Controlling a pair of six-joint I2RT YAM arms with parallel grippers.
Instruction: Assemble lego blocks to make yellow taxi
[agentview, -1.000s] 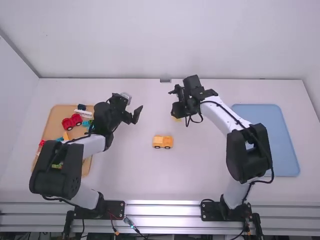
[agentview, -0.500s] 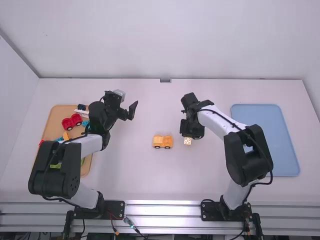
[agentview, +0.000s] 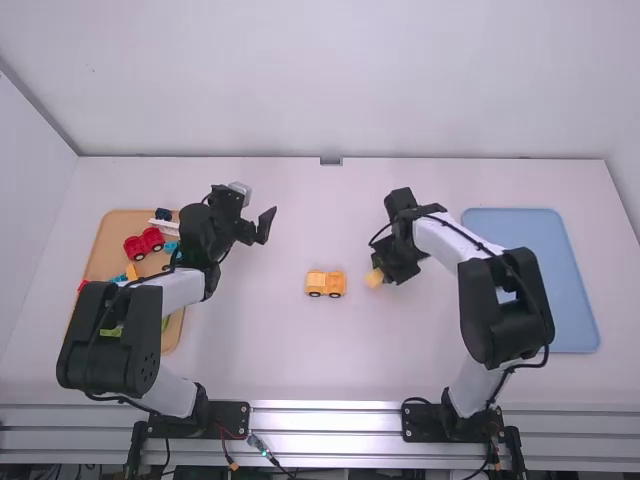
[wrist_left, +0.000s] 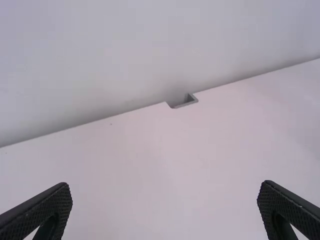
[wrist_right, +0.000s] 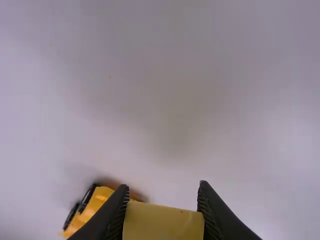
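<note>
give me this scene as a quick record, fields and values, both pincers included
left pincer: open, empty
right pincer: closed on yellow block
yellow car: on table, between the arms
block to car: apart, block right of car in high view
brown tray: far left, holds red car
blue tray: right side

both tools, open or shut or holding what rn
Left tool: open, holding nothing.
Right tool: closed on a yellow block.
</note>
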